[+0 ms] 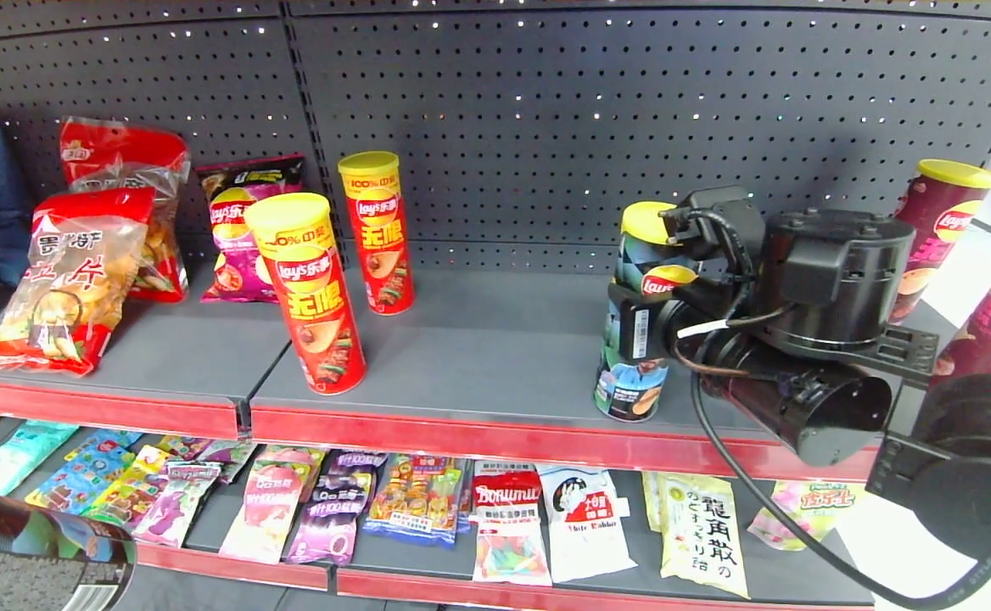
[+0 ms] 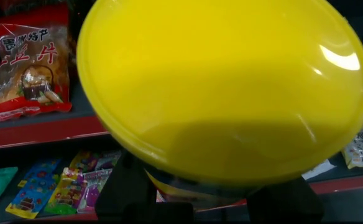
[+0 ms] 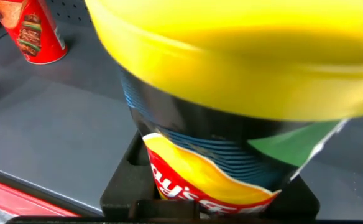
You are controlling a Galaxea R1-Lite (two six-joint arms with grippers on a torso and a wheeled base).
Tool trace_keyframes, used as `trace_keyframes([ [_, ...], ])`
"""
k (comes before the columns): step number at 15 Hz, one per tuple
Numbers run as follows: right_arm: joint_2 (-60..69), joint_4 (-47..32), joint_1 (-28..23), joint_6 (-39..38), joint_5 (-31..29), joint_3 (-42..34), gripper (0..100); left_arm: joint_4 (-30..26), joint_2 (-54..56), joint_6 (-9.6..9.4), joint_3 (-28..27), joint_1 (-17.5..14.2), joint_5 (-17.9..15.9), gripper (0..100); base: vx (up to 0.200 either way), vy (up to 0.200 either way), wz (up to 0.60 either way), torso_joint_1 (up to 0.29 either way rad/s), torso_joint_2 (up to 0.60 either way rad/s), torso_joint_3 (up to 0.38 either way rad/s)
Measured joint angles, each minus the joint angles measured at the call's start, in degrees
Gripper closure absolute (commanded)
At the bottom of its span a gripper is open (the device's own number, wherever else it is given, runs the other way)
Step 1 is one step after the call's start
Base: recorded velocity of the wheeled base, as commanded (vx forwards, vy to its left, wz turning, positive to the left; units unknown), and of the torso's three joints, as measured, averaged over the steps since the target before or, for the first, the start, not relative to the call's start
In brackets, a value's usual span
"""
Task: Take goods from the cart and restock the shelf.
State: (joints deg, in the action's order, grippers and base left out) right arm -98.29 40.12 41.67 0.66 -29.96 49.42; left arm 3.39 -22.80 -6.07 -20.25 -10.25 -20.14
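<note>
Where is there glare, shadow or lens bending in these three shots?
Head view: the lines of the pegboard curve toward the edges, a wide-lens bend, and light specks shine through its holes. Left wrist view: a white glare patch on the left arm's can, shadow across the lid's lower part. Right wrist view: the blue can sits shaded under its lid.

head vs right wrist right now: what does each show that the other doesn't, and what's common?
Head only: the snack bags at the shelf's left end, maroon cans at its right end, and the candy packs on the lower shelf.
Right wrist only: the blue-striped side of the dark can, the side that faces the wrist, seated in the right tool.
Both: the dark can with its yellow lid, a red can, and the grey shelf with its red front edge.
</note>
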Motion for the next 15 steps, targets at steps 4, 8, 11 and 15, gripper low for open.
trace_keyframes([
  [4,0.2,0.3,0.3,0.0,-0.8,-1.4,100,0.0,0.0,0.00,0.2,0.0,0.0,100,0.000,0.000,0.00,0.000,0.00,0.000],
  [8,0.2,0.3,0.5,0.1,-0.8,-1.8,100,0.0,0.0,0.00,0.3,0.0,0.0,100,0.000,0.000,0.00,0.000,0.00,0.000],
  [11,0.2,-0.1,0.6,0.0,-0.8,-2.1,0,0.0,0.3,0.02,0.7,0.0,0.0,100,0.000,0.000,0.00,0.000,0.00,0.000],
  [15,0.4,-0.2,0.6,0.1,-0.8,-2.6,0,0.0,0.4,0.00,0.9,0.0,0.0,100,0.000,0.000,0.00,0.000,0.00,0.000],
])
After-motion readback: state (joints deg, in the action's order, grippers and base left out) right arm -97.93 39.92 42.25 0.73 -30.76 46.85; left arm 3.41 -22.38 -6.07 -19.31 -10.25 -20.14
